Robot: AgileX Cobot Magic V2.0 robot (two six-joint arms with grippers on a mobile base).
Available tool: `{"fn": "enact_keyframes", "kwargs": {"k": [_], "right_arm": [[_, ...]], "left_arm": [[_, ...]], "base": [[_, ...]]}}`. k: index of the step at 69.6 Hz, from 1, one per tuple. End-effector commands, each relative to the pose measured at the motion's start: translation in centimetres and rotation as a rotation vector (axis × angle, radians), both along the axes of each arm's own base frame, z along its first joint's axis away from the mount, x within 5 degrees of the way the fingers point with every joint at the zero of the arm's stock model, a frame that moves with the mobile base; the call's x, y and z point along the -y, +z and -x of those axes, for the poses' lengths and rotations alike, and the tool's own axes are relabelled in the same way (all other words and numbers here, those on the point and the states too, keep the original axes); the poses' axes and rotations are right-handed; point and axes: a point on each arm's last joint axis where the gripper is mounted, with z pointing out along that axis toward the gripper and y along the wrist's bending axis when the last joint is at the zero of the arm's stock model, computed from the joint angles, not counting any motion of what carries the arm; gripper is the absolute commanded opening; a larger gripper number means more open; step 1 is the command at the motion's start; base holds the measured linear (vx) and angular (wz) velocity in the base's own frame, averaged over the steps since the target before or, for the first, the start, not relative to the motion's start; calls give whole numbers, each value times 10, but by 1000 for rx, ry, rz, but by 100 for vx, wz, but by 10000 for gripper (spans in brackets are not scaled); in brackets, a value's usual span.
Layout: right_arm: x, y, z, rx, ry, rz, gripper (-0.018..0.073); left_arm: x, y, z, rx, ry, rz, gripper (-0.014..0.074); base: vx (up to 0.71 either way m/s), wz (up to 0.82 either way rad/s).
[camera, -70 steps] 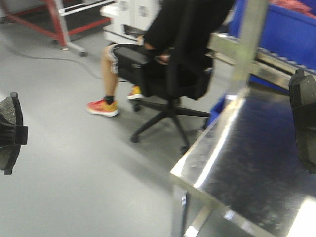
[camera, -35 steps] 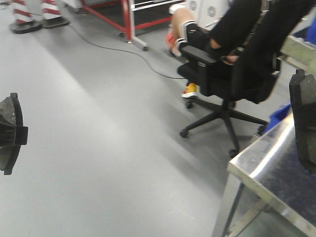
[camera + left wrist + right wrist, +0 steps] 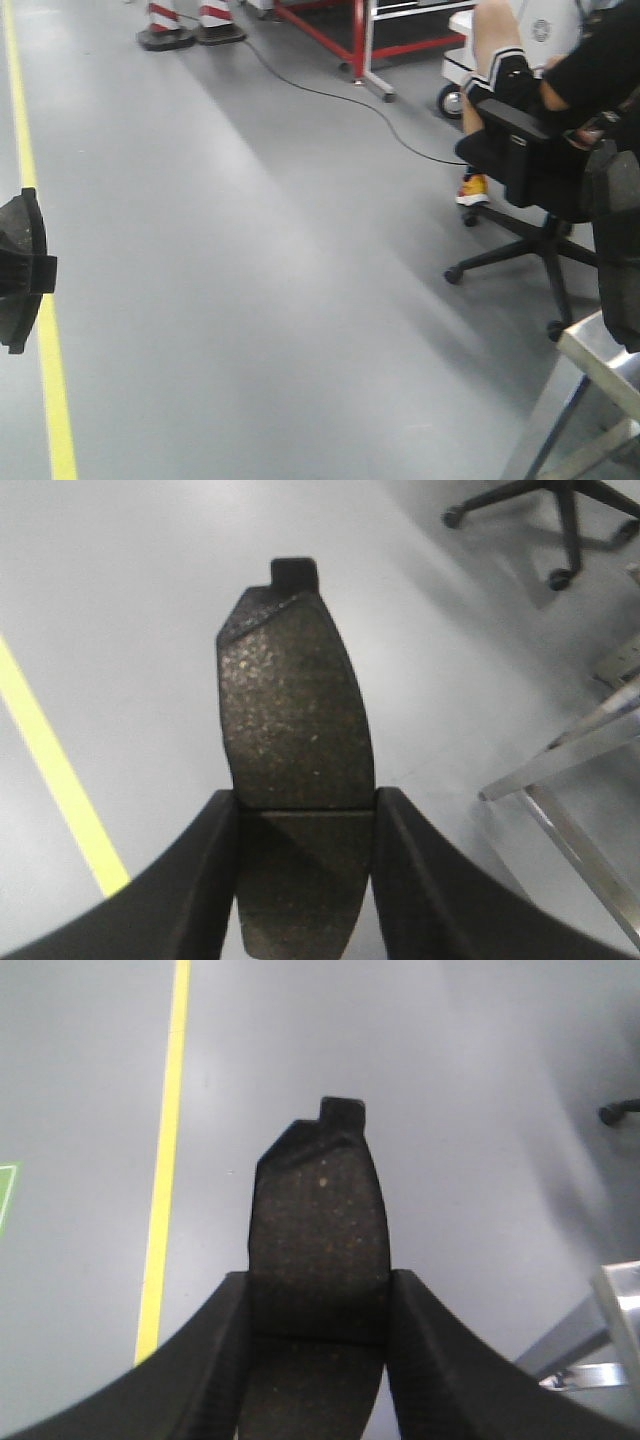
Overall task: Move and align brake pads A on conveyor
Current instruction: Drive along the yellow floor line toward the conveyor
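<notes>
Left wrist view: my left gripper [image 3: 307,802] clamps a speckled grey-brown curved brake pad [image 3: 295,710]; my right gripper [image 3: 320,1285] clamps a second dark curved pad [image 3: 320,1215].

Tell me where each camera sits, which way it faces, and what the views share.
Front view: on the robot, facing forward and down over the grey floor toward a seated person; left brake pad and right brake pad at its edges.
Left wrist view: behind the left gripper, looking down along its pad.
Right wrist view: behind the right gripper, likewise.
All share the yellow floor line and steel table corner.
</notes>
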Motion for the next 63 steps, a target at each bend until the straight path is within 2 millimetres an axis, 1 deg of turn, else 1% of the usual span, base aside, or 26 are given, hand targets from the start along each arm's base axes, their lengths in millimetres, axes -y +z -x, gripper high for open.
{"fn": "enact_keyframes", "kwargs": {"k": [1, 23, 48, 63], "right_arm": [[2, 14, 2, 106, 1, -38, -4], [2, 14, 2, 106, 1, -38, -4], [2, 14, 2, 106, 1, -38, -4], [2, 14, 2, 106, 1, -38, -4]], "left_arm": [[0, 14, 0, 99, -8, 38, -6], [0, 14, 0, 99, -8, 38, -6], [0, 14, 0, 99, -8, 38, -6], [0, 14, 0, 96, -10, 44, -6]], "base": [[-10, 45], [-10, 49], [-5, 60], [2, 30]]}}
